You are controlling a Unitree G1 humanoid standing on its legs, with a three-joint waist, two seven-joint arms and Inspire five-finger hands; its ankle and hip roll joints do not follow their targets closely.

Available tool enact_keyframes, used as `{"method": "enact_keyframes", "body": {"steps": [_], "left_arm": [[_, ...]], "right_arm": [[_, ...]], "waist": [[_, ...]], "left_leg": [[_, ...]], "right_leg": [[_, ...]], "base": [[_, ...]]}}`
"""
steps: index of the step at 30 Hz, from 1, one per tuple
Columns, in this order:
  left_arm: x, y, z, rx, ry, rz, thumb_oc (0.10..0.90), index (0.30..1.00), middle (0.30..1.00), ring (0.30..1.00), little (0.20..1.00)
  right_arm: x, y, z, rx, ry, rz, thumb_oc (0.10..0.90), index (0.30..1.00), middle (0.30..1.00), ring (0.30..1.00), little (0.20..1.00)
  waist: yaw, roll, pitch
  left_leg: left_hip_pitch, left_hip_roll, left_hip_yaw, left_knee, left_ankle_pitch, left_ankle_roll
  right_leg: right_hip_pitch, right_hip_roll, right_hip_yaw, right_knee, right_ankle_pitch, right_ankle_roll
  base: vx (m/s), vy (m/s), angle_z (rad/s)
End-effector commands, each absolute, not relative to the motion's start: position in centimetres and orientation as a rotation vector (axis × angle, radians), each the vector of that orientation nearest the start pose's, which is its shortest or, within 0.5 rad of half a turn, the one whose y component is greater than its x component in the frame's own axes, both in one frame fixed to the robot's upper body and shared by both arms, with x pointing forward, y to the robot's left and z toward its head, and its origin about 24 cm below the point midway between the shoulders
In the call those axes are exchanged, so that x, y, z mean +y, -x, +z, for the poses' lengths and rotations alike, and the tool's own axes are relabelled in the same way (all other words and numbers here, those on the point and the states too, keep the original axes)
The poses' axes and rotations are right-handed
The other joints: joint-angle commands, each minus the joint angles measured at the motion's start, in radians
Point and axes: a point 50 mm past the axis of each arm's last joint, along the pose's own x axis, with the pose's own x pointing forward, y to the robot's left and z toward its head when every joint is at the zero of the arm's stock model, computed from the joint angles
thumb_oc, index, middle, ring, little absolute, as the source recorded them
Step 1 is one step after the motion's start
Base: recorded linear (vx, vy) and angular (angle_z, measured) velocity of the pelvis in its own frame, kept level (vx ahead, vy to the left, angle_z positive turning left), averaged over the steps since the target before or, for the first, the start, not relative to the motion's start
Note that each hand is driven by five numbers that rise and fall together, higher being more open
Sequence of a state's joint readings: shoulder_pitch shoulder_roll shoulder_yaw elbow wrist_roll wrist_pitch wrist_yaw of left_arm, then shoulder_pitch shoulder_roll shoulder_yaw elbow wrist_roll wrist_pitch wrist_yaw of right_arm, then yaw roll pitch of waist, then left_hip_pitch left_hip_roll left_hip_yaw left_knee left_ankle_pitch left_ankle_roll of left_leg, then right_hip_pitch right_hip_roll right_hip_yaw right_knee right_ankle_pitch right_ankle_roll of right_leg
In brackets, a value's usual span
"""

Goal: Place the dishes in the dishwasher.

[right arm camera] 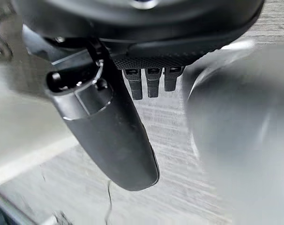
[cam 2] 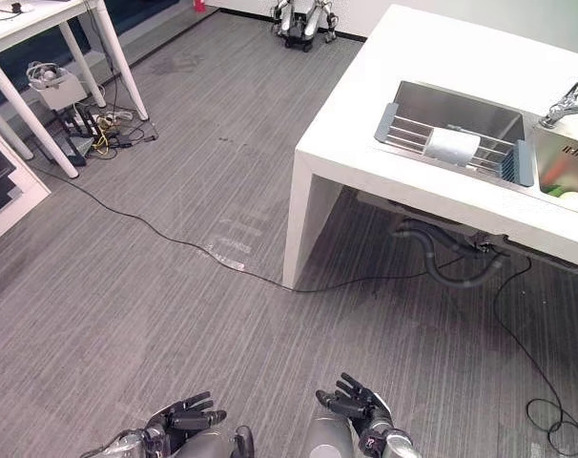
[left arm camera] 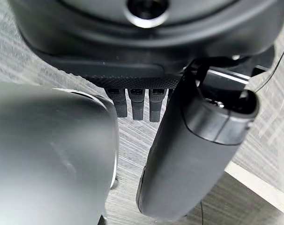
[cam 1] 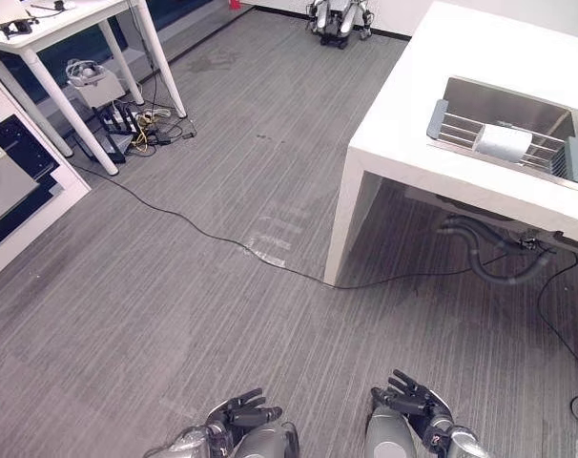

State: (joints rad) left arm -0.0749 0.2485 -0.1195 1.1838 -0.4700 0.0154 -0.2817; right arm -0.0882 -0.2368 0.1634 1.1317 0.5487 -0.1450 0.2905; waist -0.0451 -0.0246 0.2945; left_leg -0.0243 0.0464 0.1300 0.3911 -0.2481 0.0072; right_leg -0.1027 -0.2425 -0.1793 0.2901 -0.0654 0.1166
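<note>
Partly cut off, left hand (cam 1: 243, 416), right hand (cam 1: 408, 399), both empty

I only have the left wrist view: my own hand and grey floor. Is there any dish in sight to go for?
Observer: Yes, a white dish lies on the wire rack across the sink, in the white counter ahead to the right.
Operator: Is the right hand carrying anything?
Observer: No, the right hand is open and empty, low over the floor.
Operator: And the left hand?
Observer: The left hand is open too, holding nothing.
Operator: Anything else by the sink?
Observer: A faucet stands just past the rack.
</note>
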Motion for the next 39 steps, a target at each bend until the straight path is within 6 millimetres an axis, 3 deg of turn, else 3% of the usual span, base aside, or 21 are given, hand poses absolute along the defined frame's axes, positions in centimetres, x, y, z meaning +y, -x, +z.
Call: {"method": "enact_keyframes", "body": {"steps": [1,3,4,5,8,9,10,13,16,17,18,26,29,31,33,35,37,39], "left_arm": [[20.6,-12.1,-15.4,1.088,0.355,0.035,0.8,0.9,0.9,0.9,0.9],[20.5,-12.1,-15.5,1.089,0.352,0.036,0.8,0.9,0.9,0.9,0.9],[20.3,-11.9,-15.6,1.089,0.344,0.049,0.8,0.9,0.9,0.9,0.9],[20.2,-11.9,-15.7,1.092,0.356,0.052,0.8,0.9,0.9,0.9,0.9],[19.7,-11.4,-15.9,1.113,0.348,0.042,0.8,0.9,0.9,0.9,0.9],[19.7,-11.4,-15.9,1.113,0.348,0.042,0.8,0.9,0.9,0.9,0.9],[19.7,-10.8,-16.1,1.136,0.354,0.053,0.8,0.9,0.9,0.9,0.9],[19.7,-10.6,-16.2,1.161,0.357,0.056,0.8,0.9,0.9,0.9,0.9],[19.7,-10.4,-16.3,1.188,0.367,0.054,0.8,0.9,0.9,0.9,0.9],[19.8,-10.4,-16.3,1.202,0.363,0.052,0.8,0.9,0.9,0.9,0.9],[19.9,-10.4,-16.3,1.205,0.362,0.052,0.8,0.9,0.9,0.9,0.9],[20.5,-10.0,-16.3,1.229,0.339,0.069,0.8,0.9,0.9,0.9,0.9],[21.1,-10.1,-16.2,1.243,0.296,0.059,0.8,0.9,0.9,0.9,0.9],[21.3,-10.1,-16.2,1.245,0.29,0.069,0.8,0.9,0.9,0.9,0.9],[21.5,-9.9,-16.3,1.249,0.311,0.104,0.8,0.9,0.9,0.9,0.9],[21.6,-9.7,-16.3,1.259,0.329,0.142,0.8,0.9,0.9,0.9,0.9],[22.1,-9.3,-16.3,1.276,0.323,0.174,0.8,0.9,0.9,0.9,0.9],[22.3,-9.0,-16.4,1.284,0.318,0.195,0.8,0.9,0.9,0.9,0.9]], "right_arm": [[-22.6,-18.7,-11.3,0.718,-0.205,0.056,0.8,0.9,0.9,0.9,0.9],[-22.8,-18.8,-11.3,0.717,-0.2,0.058,0.8,0.9,0.9,0.9,0.9],[-23.3,-18.7,-11.1,0.718,-0.181,0.059,0.8,0.9,0.9,0.9,0.9],[-23.6,-18.5,-11.2,0.724,-0.178,0.046,0.8,0.9,0.9,0.9,0.9],[-24.2,-18.0,-11.5,0.757,-0.192,0.019,0.8,0.9,0.9,0.9,0.9],[-24.2,-18.0,-11.5,0.757,-0.192,0.019,0.8,0.9,0.9,0.9,0.9],[-24.4,-17.8,-11.6,0.772,-0.205,0.011,0.8,0.9,0.9,0.9,0.9],[-24.7,-17.8,-11.7,0.784,-0.214,-0.029,0.8,0.9,0.9,0.9,0.9],[-25.1,-17.3,-11.9,0.799,-0.215,-0.07,0.8,0.9,0.9,0.9,0.9],[-25.4,-17.0,-12.0,0.8,-0.225,-0.088,0.8,0.9,0.9,0.9,0.9],[-25.5,-16.9,-12.0,0.8,-0.228,-0.092,0.8,0.9,0.9,0.9,0.9],[-24.5,-15.9,-12.7,0.806,-0.244,-0.096,0.8,0.9,0.9,0.9,0.9],[-24.1,-16.6,-12.4,0.766,-0.249,-0.091,0.8,0.9,0.9,0.9,0.9],[-23.9,-17.0,-12.2,0.748,-0.247,-0.079,0.8,0.9,0.9,0.9,0.9],[-23.7,-17.0,-12.2,0.744,-0.249,-0.068,0.8,0.9,0.9,0.9,0.9],[-23.7,-17.0,-12.2,0.74,-0.251,-0.048,0.8,0.9,0.9,0.9,0.9],[-23.5,-17.1,-12.1,0.728,-0.238,-0.021,0.8,0.9,0.9,0.9,0.9],[-23.3,-17.3,-12.1,0.725,-0.242,-0.017,0.8,0.9,0.9,0.9,0.9]], "waist": [[-0.018,0.038,-0.019],[-0.017,0.037,-0.018],[-0.016,0.028,-0.004],[-0.016,0.028,0.001],[0.0,0.035,0.009],[0.0,0.035,0.009],[0.009,0.065,0.009],[0.021,0.102,0.014],[0.027,0.115,0.018],[0.015,0.116,0.013],[0.013,0.115,0.012],[0.009,0.108,-0.024],[0.003,0.111,-0.014],[-0.012,0.121,-0.001],[-0.018,0.122,0.01],[-0.013,0.12,0.014],[-0.009,0.096,0.02],[-0.008,0.089,0.018]], "left_leg": [[0.067,0.181,-0.027,-0.091,0.06,-0.077],[0.065,0.19,-0.027,-0.091,0.082,-0.08],[0.062,0.207,-0.003,-0.084,0.169,-0.076],[0.026,0.201,0.001,-0.034,0.191,-0.074],[-0.017,0.082,-0.033,-0.027,0.149,-0.047],[-0.017,0.082,-0.033,-0.027,0.149,-0.047],[-0.048,0.015,-0.066,-0.091,0.117,-0.044],[-0.176,0.017,-0.083,-0.091,0.171,-0.083],[-0.235,0.033,-0.066,-0.091,0.203,-0.093],[-0.228,0.067,-0.012,-0.091,0.2,-0.09],[-0.225,0.071,-0.005,-0.091,0.198,-0.09],[-0.153,0.017,-0.042,-0.091,0.103,-0.039],[-0.13,0.004,-0.043,-0.091,0.077,-0.006],[-0.117,-0.006,-0.071,-0.091,0.06,0.019],[-0.101,-0.016,-0.091,-0.091,0.049,0.03],[-0.094,-0.02,-0.106,-0.091,0.047,0.026],[-0.085,-0.029,-0.12,-0.091,0.027,0.015],[-0.078,-0.016,-0.119,-0.091,0.015,0.01]], "right_leg": [[0.03,0.031,-0.016,0.01,-0.089,0.003],[0.034,0.038,-0.021,0.01,-0.094,-0.006],[0.059,0.064,-0.04,0.01,-0.118,-0.048],[0.071,0.078,-0.051,0.01,-0.129,-0.067],[0.089,0.096,-0.037,0.01,-0.14,-0.079],[0.089,0.096,-0.037,0.01,-0.14,-0.079],[0.088,0.127,-0.025,0.01,-0.144,-0.068],[0.102,0.164,-0.022,0.01,-0.168,-0.063],[0.121,0.165,-0.017,0.01,-0.189,-0.062],[0.123,0.151,-0.038,0.01,-0.194,-0.061],[0.123,0.149,-0.042,0.01,-0.195,-0.061],[0.134,0.13,-0.038,0.01,-0.187,-0.042],[0.152,0.164,-0.051,0.01,-0.173,-0.05],[0.083,0.186,-0.028,0.126,-0.133,-0.045],[0.035,0.177,-0.016,0.188,-0.123,-0.042],[0.04,0.128,-0.019,0.081,-0.107,-0.028],[-0.028,0.017,0.044,0.01,-0.025,0.022],[-0.054,0.003,0.074,0.01,-0.016,0.04]], "base": [[0.15,-0.408,-0.03],[0.1,-0.321,-0.03],[0.17,-0.576,-0.03],[0.21,-0.627,0.23],[0.12,-0.19,0.18],[0.16,-0.001,-0.15],[0.15,0.04,-0.18],[0.17,0.068,-0.32],[0.15,0.122,-0.18],[0.14,0.174,-0.4],[0.14,0.218,-0.74],[0.12,0.169,-0.35],[0.04,0.141,0.02],[0.01,0.108,0.01],[0.0,-0.013,-0.08],[0.01,-0.201,-0.11],[0.04,-0.446,-0.25],[0.07,-0.343,-0.1]]}}
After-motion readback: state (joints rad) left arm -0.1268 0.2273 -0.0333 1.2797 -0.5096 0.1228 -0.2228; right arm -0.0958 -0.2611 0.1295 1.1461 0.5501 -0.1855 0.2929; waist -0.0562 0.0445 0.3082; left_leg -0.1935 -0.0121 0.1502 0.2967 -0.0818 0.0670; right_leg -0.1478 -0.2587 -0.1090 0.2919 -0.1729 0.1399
